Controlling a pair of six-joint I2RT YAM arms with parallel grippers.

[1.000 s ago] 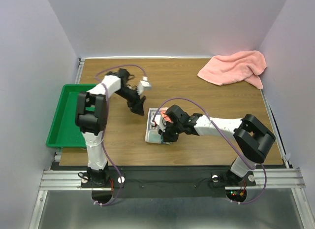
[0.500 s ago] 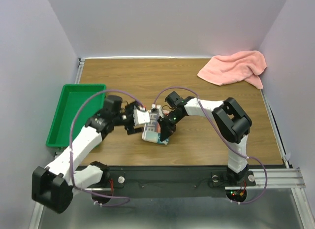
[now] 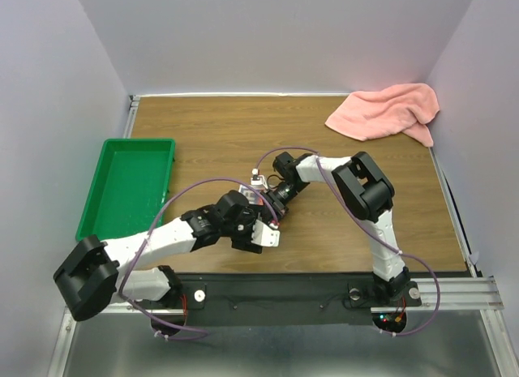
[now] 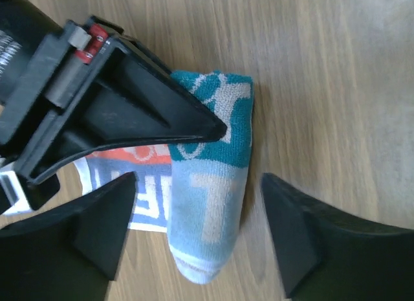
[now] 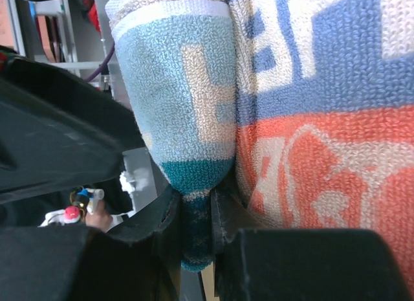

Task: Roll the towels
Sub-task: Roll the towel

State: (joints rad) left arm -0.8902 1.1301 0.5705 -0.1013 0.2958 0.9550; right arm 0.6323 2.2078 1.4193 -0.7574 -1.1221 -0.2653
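At the middle of the surface (image 3: 203, 142), the printed towel (image 4: 207, 184) is mostly hidden overhead; its fold is pinched by the right fingers (image 5: 291, 265) and flanked by the spread left fingers (image 4: 97, 230). The pink towel (image 3: 385, 111) is bunched far right.

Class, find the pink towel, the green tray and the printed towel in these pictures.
pink towel (image 3: 385, 113), top external view, middle of the crumpled heap.
green tray (image 3: 126, 190), top external view, its bare floor.
printed towel (image 4: 208, 191), left wrist view, the pale blue rolled fold.
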